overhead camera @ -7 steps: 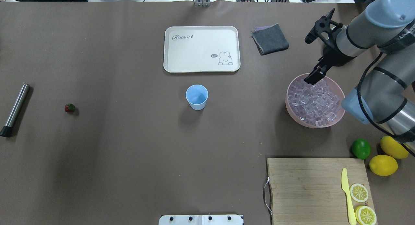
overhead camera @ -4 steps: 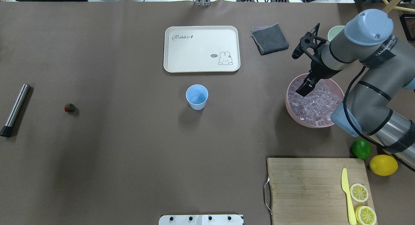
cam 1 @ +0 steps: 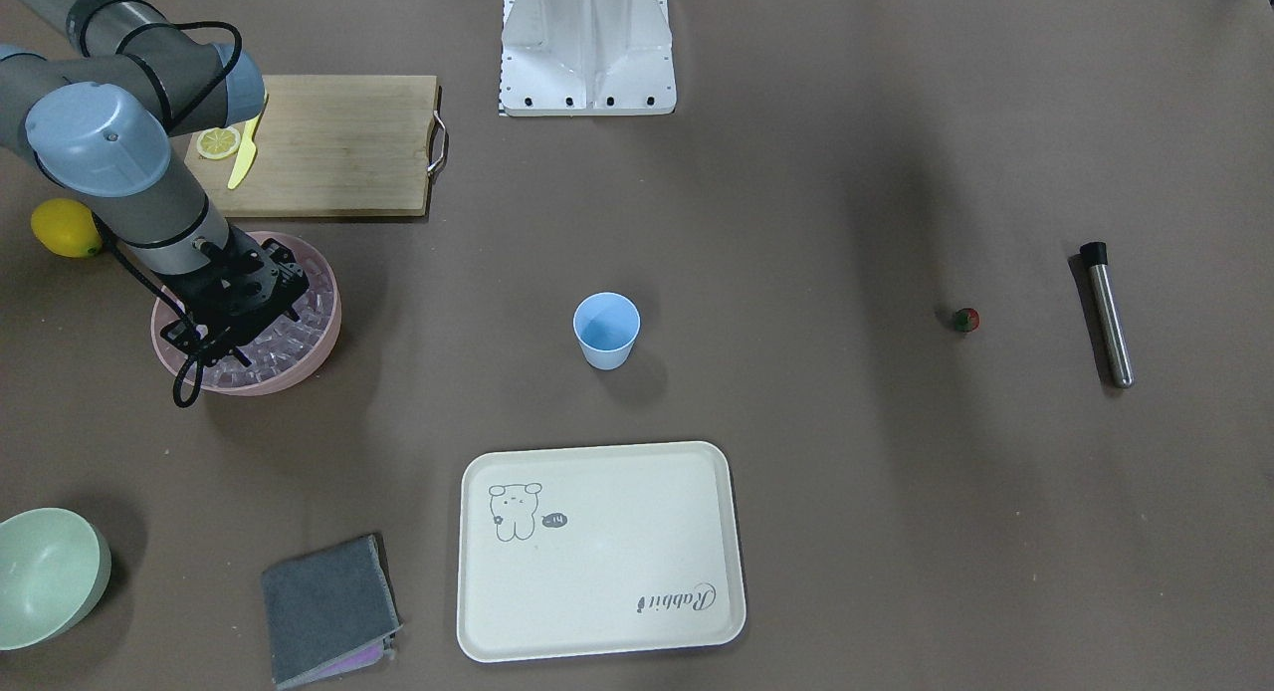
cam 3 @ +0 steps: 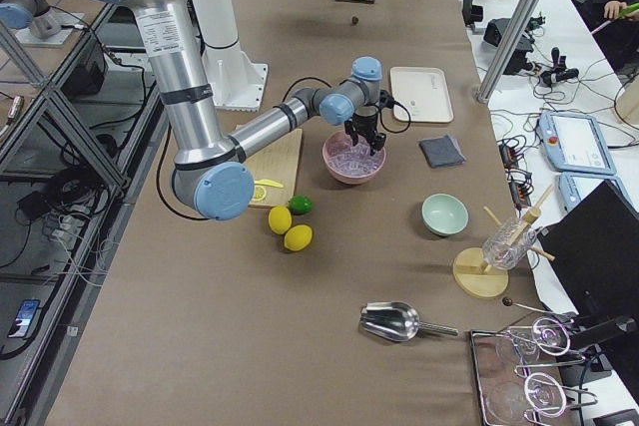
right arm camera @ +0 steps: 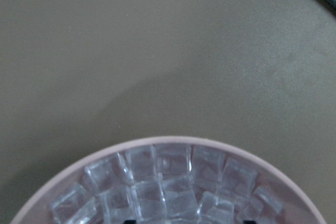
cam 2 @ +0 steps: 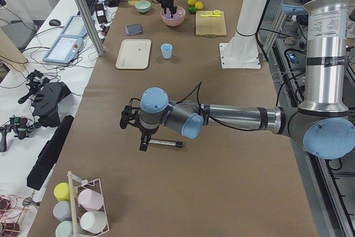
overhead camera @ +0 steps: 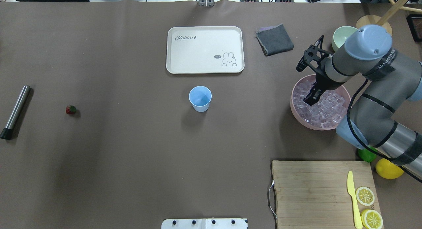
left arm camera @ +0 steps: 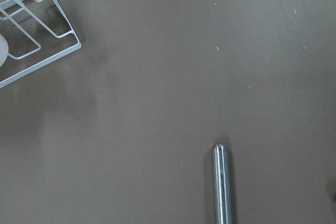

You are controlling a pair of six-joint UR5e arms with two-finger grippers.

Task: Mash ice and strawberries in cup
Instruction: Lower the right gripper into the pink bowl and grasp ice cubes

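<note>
The light blue cup (overhead camera: pixel 200 98) stands upright mid-table, with nothing visible inside. A tiny red strawberry (overhead camera: pixel 70 109) lies far to the left. The ice (overhead camera: pixel 324 107) fills a pink bowl (overhead camera: pixel 295 107) on the right. My right gripper (overhead camera: pixel 311 98) is open, fingers pointing down into the heap. In the right wrist view its fingertips (right arm camera: pixel 128 220) show apart at the bottom edge among the cubes (right arm camera: pixel 168 187). My left gripper (cam 2: pixel 142 144) appears only in the exterior left view, hovering by a metal muddler (cam 2: pixel 163 144). It is open.
A cream rabbit tray (overhead camera: pixel 204 49) lies behind the cup, with a grey cloth (overhead camera: pixel 274 39) and a pale green bowl (overhead camera: pixel 340 36) to its right. A cutting board (overhead camera: pixel 313 189) with knife and lemon slices is front right. The muddler (overhead camera: pixel 15 112) lies far left.
My right arm swung left and down, bringing the open gripper from the bowl's far rim into the ice. The cup, strawberry and muddler have not moved.
</note>
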